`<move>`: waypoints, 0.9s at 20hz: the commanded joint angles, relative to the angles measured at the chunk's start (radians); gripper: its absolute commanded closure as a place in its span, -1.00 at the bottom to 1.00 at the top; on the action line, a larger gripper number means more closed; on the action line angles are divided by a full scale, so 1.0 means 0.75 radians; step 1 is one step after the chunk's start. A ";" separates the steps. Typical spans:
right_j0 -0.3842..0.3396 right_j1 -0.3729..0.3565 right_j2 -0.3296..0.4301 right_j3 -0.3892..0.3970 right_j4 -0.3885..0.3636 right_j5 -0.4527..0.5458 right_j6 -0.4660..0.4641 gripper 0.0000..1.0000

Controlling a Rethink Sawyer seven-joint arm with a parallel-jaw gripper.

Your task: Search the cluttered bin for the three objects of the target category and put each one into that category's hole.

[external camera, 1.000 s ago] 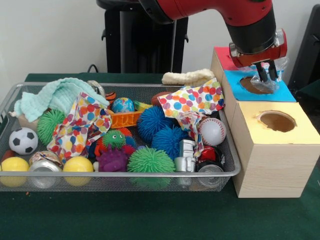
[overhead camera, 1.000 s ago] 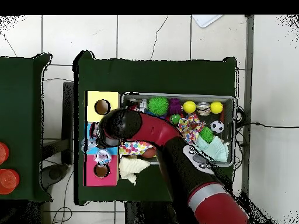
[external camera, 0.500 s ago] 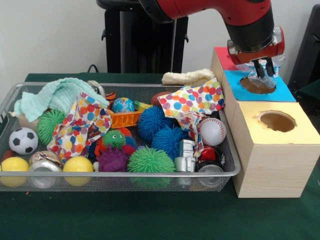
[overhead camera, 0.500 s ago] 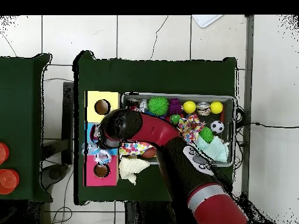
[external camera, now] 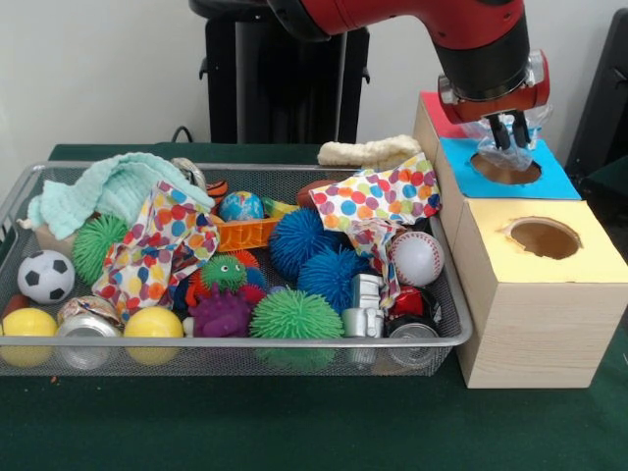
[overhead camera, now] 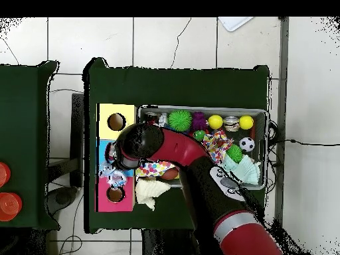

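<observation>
Jaws of the gripper (external camera: 506,130) stay closed on 1 bottle (external camera: 520,126), now held at the hole (external camera: 505,169), so delivery remains incomplete.

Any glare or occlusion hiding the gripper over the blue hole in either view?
Front view: even light, no harsh glare; the gripper shows above the blue hole, with see-through plastic around it, hard to outline against the wall. Overhead view: the arm covers the blue hole and gripper.
</observation>
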 commanded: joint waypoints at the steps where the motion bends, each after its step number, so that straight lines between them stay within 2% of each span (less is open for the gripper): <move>1: 0.009 -0.008 -0.048 -0.064 0.022 0.125 0.202 1.00; 18: -0.012 -0.033 -0.019 0.006 0.086 0.104 0.206 1.00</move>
